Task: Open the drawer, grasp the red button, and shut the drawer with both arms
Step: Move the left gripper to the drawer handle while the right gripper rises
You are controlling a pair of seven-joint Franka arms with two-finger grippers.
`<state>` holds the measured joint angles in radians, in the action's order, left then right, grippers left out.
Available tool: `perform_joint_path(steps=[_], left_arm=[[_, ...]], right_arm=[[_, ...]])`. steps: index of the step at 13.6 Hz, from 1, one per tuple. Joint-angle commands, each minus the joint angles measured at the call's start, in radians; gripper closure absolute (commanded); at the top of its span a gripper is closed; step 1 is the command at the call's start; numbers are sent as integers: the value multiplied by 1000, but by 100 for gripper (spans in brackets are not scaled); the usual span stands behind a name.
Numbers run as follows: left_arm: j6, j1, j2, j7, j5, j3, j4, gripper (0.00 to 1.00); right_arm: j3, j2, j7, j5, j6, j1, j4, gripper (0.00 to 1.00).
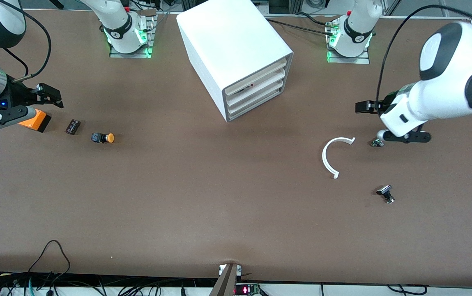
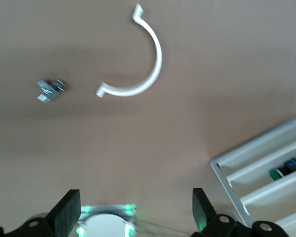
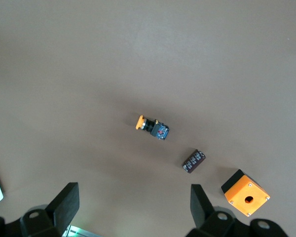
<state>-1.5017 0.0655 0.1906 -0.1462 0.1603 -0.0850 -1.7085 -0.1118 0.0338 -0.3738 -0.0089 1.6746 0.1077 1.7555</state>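
White-fronted drawer [image 1: 268, 79], second in cabinet [image 1: 227, 45] at tabletop's edge by the bases: shut or barely ajar. Judged at the very start; opening, grabbing and closing all left. Red glimpse in slit above that front, likely button [image 1: 251, 85]; green and blue bits inside too, tray unclear. Left gripper [image 2: 134, 212] wide, empty, over tabletop's left-arm end near white half-ring [image 2: 143, 59]. Right gripper [image 3: 133, 207] wide, empty, over right-arm end by orange box [image 3: 245, 193].

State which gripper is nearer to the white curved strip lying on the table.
Left. The left gripper hangs open just toward the left arm's end of the table from the white curved strip. The right gripper, also open, hangs over the orange box at the right arm's end.
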Motion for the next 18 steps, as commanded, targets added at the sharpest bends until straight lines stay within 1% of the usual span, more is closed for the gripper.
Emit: perform_joint_path(steps=[1,3,5,7,9,12,15,18], left_arm=[[3,-4,22,8,120,2,-83,0],[0,-4,44,8,227,2,-137,0],[-3,-4,62,10,304,-2,-183,0],[-21,-4,79,11,340,-21,-229,0],[-69,-3,98,14,367,-59,-269,0],[-142,-1,128,19,404,-123,-298,0],[-187,29,142,22,487,-142,-312,1],[-224,34,145,27,537,-192,-312,4]], right_arm=[[1,6,-10,12,-18,43,-33,0],[6,6,-1,12,-18,75,-45,0],[9,0,4,9,-19,101,-51,0],[4,-2,1,10,-18,99,-71,0],[1,5,-2,10,-22,98,-76,0],[3,18,-8,0,-49,101,-79,0],[7,27,-10,1,-42,104,-102,0],[12,46,-7,7,-35,116,-142,0]])
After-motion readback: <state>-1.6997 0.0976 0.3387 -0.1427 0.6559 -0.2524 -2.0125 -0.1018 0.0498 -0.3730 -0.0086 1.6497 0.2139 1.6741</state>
